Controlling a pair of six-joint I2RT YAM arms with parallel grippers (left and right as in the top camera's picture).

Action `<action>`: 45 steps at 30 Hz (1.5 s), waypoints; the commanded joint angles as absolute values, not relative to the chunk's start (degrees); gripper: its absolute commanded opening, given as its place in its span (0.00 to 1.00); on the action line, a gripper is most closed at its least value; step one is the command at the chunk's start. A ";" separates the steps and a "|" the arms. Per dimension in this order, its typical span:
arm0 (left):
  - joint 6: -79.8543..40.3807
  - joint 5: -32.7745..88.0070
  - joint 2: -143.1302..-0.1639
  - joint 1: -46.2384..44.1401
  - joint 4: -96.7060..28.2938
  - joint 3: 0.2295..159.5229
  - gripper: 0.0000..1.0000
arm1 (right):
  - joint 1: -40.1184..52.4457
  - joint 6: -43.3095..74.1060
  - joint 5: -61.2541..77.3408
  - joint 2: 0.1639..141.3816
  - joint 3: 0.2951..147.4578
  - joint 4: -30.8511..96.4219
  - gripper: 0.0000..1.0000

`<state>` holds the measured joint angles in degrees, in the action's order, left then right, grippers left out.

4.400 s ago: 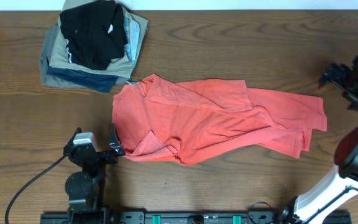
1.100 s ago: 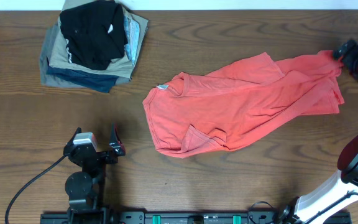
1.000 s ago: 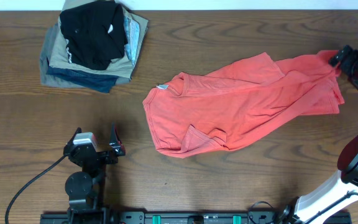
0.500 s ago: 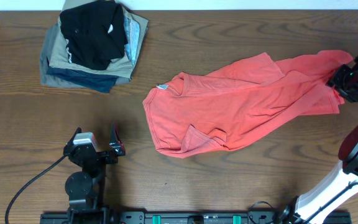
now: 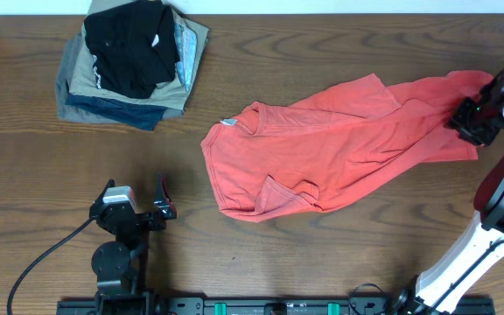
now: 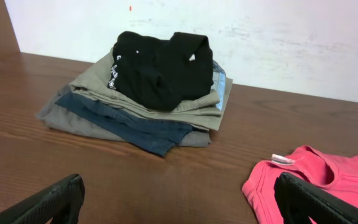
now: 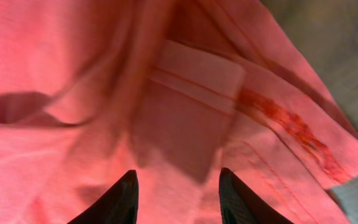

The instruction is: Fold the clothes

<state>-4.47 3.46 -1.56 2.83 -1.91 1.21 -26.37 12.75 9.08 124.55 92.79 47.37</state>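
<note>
The coral-red T-shirt (image 5: 339,144) lies crumpled across the middle and right of the table, collar and white label (image 5: 227,122) at its left end. My right gripper (image 5: 467,119) is down on the shirt's right end. In the right wrist view its gripper (image 7: 178,193) has the two dark fingertips (image 7: 122,198) apart, with shirt fabric (image 7: 185,106) and a hem filling the gap. My left gripper (image 5: 163,199) hovers wide open above bare wood near the front left. Its wrist view shows the gripper (image 6: 179,208) empty, with the shirt's collar (image 6: 328,180) by the right finger.
A stack of folded garments (image 5: 129,61), black on top of tan, grey and blue, sits at the back left, also the stack (image 6: 148,87) in the left wrist view. A white wall (image 6: 260,37) stands behind the table. The right arm's base (image 5: 497,236) is at the front right.
The right gripper has come down and slightly left from the shirt's far right corner onto its right end, and its jaws have narrowed. The shirt and the left arm have stayed still over the last second.
</note>
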 commanded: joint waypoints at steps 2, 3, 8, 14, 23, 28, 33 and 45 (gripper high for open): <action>-4.75 3.57 -1.30 2.81 -3.81 0.27 0.98 | -25.58 12.36 10.57 124.46 92.90 46.68 0.36; -4.75 3.55 -1.30 2.81 -3.81 0.27 0.98 | -25.56 12.34 10.55 124.46 92.88 46.65 0.34; -4.75 3.57 -1.30 2.81 -3.81 0.27 0.98 | -25.56 12.34 10.52 124.51 92.88 46.46 0.26; -4.75 3.55 -1.30 2.81 -3.81 0.27 0.98 | -25.87 12.36 10.55 124.51 92.90 45.71 0.01; -4.75 3.57 -1.30 2.81 -3.81 0.27 0.98 | -27.00 12.80 11.00 121.62 93.21 46.28 0.01; -4.75 3.55 -1.30 2.81 -3.81 0.27 0.98 | -27.16 12.78 10.98 117.03 93.21 47.70 0.01; -4.75 3.57 -1.30 2.81 -3.81 0.27 0.98 | -27.16 12.75 10.96 114.96 93.21 50.46 0.01; -4.75 3.57 -1.30 2.81 -3.81 0.27 0.98 | -28.60 20.88 11.00 112.73 93.21 58.08 0.01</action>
